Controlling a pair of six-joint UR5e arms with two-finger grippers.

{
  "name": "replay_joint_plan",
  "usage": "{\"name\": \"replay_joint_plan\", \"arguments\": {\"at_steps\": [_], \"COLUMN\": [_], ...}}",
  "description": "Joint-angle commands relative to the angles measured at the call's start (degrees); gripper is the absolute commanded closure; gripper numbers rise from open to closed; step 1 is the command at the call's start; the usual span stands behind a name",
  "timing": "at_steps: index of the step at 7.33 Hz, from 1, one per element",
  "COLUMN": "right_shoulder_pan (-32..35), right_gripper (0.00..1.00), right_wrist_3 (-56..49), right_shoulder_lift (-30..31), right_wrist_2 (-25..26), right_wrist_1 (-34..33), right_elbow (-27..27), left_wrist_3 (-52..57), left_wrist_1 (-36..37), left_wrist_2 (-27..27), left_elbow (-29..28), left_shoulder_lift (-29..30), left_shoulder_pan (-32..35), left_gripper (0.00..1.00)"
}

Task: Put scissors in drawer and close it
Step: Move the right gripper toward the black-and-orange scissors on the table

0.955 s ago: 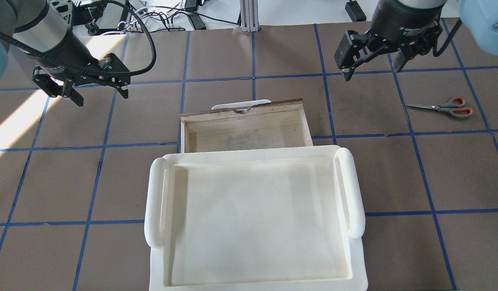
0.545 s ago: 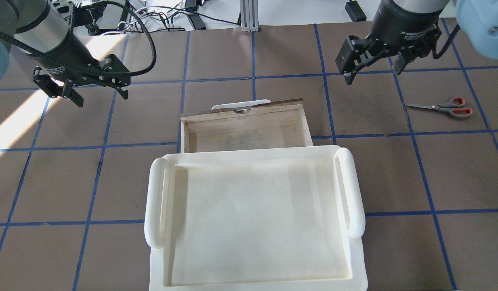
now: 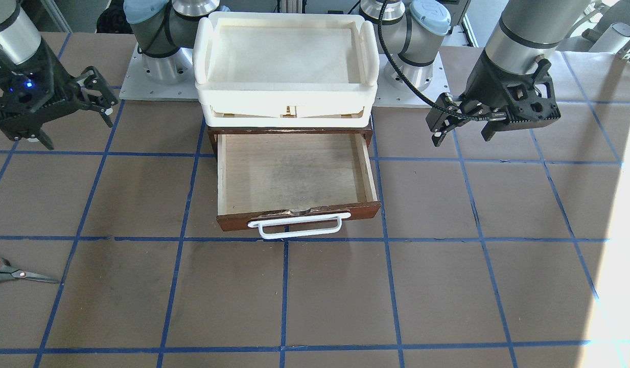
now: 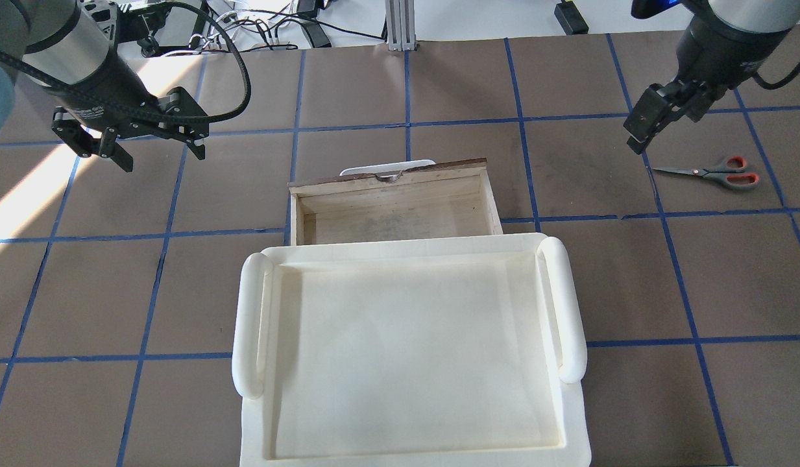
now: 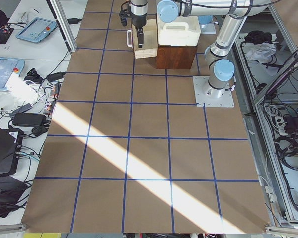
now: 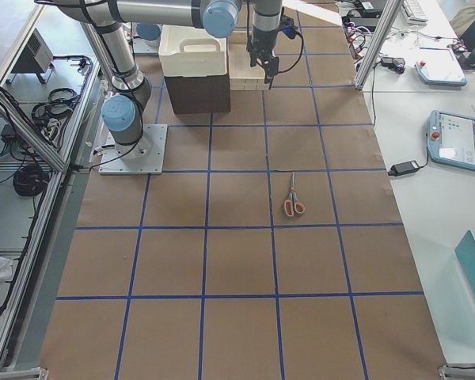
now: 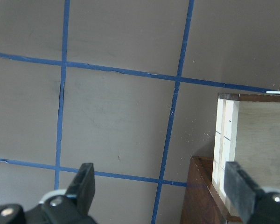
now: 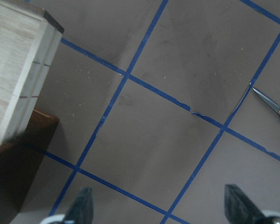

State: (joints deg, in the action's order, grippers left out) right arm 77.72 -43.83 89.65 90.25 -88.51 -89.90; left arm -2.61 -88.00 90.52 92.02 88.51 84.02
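Right fingers point(image 4: 641, 123) (both pairs spread wide) swung from drawer point(image 4: 400, 194) toward the scissors point(image 4: 711, 172).

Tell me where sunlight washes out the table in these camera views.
Overhead exterior: a sun patch bleaches the table at the left edge, near the left gripper. Front-facing: glare at the right edge. Exterior left: diagonal sun bands across the foreground. The scissors lie in even light.
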Motion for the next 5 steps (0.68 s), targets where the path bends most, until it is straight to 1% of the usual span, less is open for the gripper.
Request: {"name": "replay_joint_plan", "arguments": {"at_steps": [1, 2, 3, 4, 5], "right_shoulder_pan": [-11.9, -16.1, -17.8, -18.3, -18.4], "right_gripper": [0.02, 0.01, 0.01, 0.01, 0.01], "right_wrist_3": [-18.4, -26.8, -35.5, -43.9, -52.4], "right_shoulder_lift": [-3.1, -6.3, -10.3, -14.4, -17.7], "right_wrist_2": [-0.8, -0.7, -0.7, -0.7, -0.1], "right_wrist_1": [-2.8, -6.6, -10.8, -14.0, -20.1], "right_elbow": [-3.0, -4.0, -4.1, -4.1, -4.1], "left_wrist_3": [0.0, 0.0, 0.1, 0.1, 0.0], "left_wrist_1": [-0.1, -0.1, -0.2, -0.1, -0.2], "left_wrist_2": [0.0, 0.1, 0.1, 0.1, 0.1], "left_elbow": [0.0, 0.0, 0.2, 0.2, 0.2], "left_shoulder_lift": [0.0, 0.1, 0.0, 0.0, -0.1], "left_shoulder_pan": [0.0, 0.0, 0.0, 0.0, 0.0], "left_gripper": [0.00, 0.00, 0.00, 0.00, 0.00]}}
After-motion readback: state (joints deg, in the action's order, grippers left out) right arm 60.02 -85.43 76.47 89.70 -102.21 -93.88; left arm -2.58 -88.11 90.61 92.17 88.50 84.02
